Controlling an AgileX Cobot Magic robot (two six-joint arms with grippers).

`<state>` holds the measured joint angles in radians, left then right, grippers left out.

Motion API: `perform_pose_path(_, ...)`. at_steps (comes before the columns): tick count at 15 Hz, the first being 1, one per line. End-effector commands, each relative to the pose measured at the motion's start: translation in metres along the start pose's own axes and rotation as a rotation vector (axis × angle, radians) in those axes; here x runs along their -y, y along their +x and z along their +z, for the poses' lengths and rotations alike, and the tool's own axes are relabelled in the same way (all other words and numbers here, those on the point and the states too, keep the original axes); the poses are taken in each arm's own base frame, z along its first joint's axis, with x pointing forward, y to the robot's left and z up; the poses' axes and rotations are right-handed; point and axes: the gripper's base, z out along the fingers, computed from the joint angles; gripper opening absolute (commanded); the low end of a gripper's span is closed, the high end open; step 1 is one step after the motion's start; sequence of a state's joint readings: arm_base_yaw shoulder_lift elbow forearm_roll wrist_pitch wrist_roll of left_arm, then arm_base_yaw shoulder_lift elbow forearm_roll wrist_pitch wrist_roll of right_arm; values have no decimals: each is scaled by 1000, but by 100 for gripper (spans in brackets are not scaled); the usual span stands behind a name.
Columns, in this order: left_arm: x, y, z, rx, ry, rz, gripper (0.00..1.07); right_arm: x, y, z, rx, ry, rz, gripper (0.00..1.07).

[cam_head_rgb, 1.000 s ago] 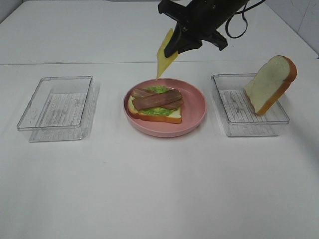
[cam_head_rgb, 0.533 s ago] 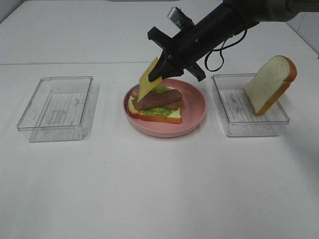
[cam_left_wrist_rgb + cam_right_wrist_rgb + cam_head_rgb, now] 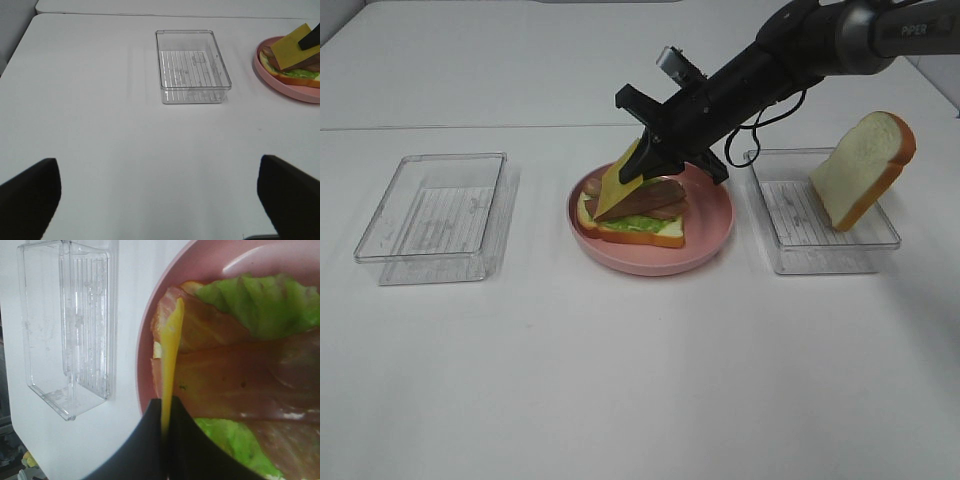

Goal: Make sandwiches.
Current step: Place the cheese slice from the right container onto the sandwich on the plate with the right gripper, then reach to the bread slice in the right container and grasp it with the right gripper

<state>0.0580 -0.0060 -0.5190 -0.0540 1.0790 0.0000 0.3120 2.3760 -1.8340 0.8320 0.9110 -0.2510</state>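
An open sandwich (image 3: 638, 222) lies on the pink plate (image 3: 705, 235): a bread slice, green lettuce and bacon strips (image 3: 235, 375). My right gripper (image 3: 645, 160) is shut on a thin yellow cheese slice (image 3: 613, 190), which slants down with its lower edge at the left side of the stack. The right wrist view shows the cheese (image 3: 171, 355) edge-on, pinched between the fingertips over the bacon. A second bread slice (image 3: 863, 168) leans upright in the right tray (image 3: 800, 255). My left gripper (image 3: 160, 200) is open over bare table, far from the plate (image 3: 280, 82).
A clear tray (image 3: 435, 215) stands left of the plate with nothing in it, also seen in the left wrist view as the tray (image 3: 192, 65). The right arm reaches in from the upper right over the plate's back rim. White table surrounds everything.
The right gripper has come down and to the left with the cheese, from above the plate's back rim onto the sandwich. The left gripper has not moved.
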Motion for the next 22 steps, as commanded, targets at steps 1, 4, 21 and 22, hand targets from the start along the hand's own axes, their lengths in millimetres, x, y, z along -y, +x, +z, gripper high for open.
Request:
perform_pose_path(1, 1, 1, -2, 27, 8, -1, 100, 0, 0, 0, -2, 26, -22, 12)
perform_pose_path(4, 1, 1, -2, 27, 8, -1, 100, 1, 2, -3, -46, 59, -52, 78)
perform_pose_path(21, 1, 1, -2, 27, 8, -1, 100, 34, -47, -235, 189, 722, -3, 86)
perform_pose_path(22, 1, 1, -2, 27, 8, -1, 100, 41, -47, -241, 195, 723, 15, 86)
